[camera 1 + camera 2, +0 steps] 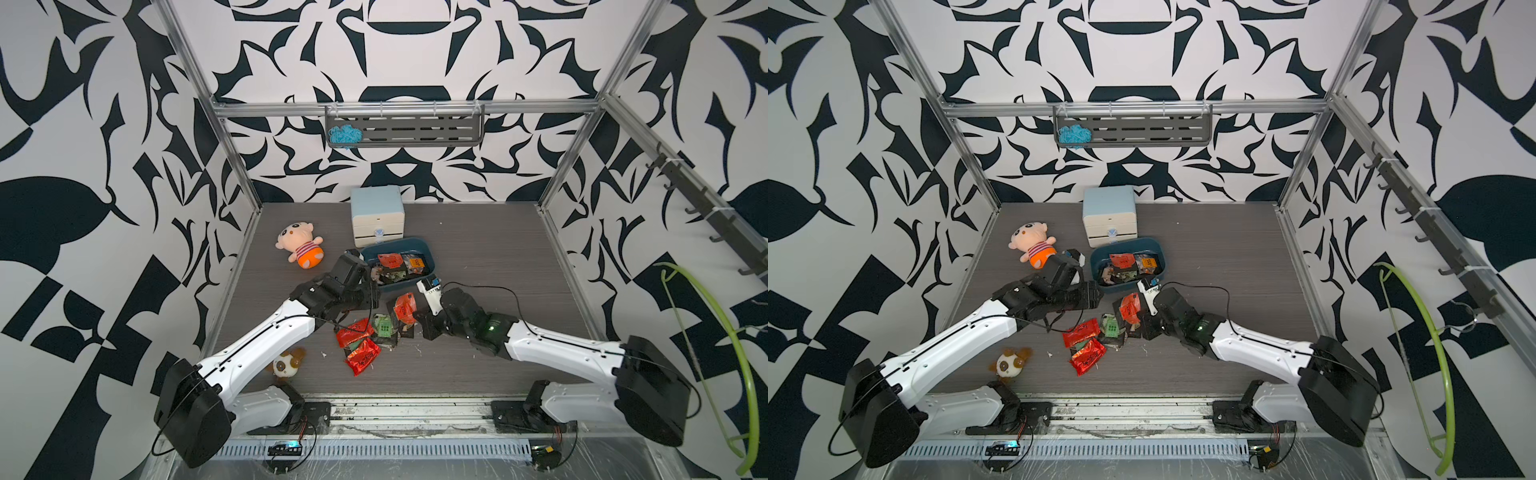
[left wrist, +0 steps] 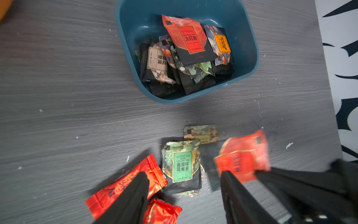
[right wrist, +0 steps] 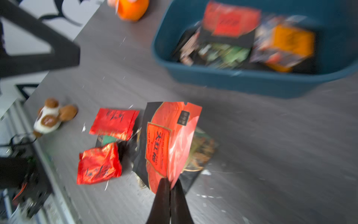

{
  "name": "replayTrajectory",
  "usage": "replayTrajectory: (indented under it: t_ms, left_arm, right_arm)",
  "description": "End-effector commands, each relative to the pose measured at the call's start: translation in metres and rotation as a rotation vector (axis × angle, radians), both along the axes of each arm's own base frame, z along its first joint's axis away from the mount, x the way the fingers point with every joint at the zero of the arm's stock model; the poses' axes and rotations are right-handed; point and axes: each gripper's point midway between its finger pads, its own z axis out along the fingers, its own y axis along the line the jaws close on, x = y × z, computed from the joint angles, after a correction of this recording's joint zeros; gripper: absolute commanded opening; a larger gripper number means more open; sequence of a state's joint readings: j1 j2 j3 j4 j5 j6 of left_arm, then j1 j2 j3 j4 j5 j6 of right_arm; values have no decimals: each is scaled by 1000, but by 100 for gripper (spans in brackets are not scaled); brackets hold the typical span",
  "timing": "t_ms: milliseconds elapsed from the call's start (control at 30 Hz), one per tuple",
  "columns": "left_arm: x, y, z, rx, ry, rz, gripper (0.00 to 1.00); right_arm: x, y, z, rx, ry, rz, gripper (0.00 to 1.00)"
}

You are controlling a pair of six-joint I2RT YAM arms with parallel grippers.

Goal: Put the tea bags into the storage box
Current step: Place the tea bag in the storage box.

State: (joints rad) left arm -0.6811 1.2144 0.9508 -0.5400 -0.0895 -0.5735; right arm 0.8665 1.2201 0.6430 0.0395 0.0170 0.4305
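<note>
The storage box (image 2: 127, 29) is sitting partly filled with tea bags (image 2: 186, 40), and the rest are lying in a loose pile (image 1: 365, 340) on the table (image 1: 478, 257) at its 7 o'clock. I'm pinching a red-and-black sachet (image 3: 168, 139) by its edge with my right gripper (image 3: 170, 182), jaws tight together, so it's dangling clear for the carry. My left gripper (image 2: 184, 174) is hovering wide open and empty, straddling the green oolong sachet (image 2: 182, 164), probably my next grab.

Robotics lab test cell: aluminium frame (image 1: 291, 109) encloses grey tabletop (image 1: 478, 249); black-and-white patterned wall panels (image 1: 415, 50); left arm (image 1: 257, 345) and right arm (image 1: 561, 347) bolted to base rail (image 1: 399, 409); exposed wiring (image 1: 559, 434) at the bases.
</note>
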Motion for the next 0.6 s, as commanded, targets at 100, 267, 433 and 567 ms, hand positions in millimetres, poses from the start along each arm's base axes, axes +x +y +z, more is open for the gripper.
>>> replayTrajectory:
  t_ms: [100, 267, 433, 567]
  left_arm:
    - [1, -3, 13, 35, -14, -74, 64]
    - [2, -5, 16, 49, -48, -125, 65]
    - [-7, -3, 2, 63, 45, -127, 64]
    - [-15, -15, -11, 33, 115, -171, 61]
  right_arm:
    - [48, -37, 63, 46, -78, -238, 0]
    - [95, -49, 61, 121, 73, -318, 0]
    - [140, -43, 41, 162, 190, -333, 0]
    - [164, -27, 35, 161, 210, -316, 0]
